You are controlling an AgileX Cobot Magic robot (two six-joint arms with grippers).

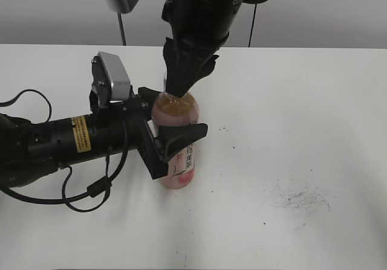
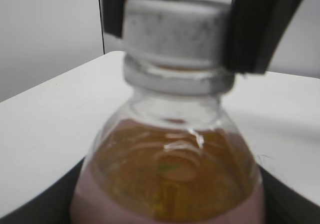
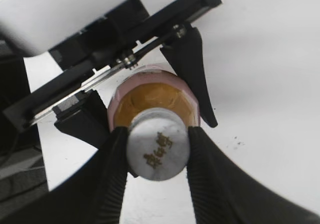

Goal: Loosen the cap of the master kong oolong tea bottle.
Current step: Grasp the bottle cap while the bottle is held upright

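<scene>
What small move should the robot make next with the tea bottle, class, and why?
Probably twist the right gripper about the bottle's axis to loosen the cap: its fingers already press both sides of the cap, and the left gripper clamps the master kong oolong tea bottle upright on the table.

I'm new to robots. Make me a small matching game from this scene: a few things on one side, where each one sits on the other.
Things:
1. cap
2. left pincer
3. right pincer
4. table

Places:
A. clamped round the bottle body
B. under the bottle
C. on top of the bottle neck
D. closed on the cap from above

Pairs: 1-C, 2-A, 3-D, 4-B
</scene>
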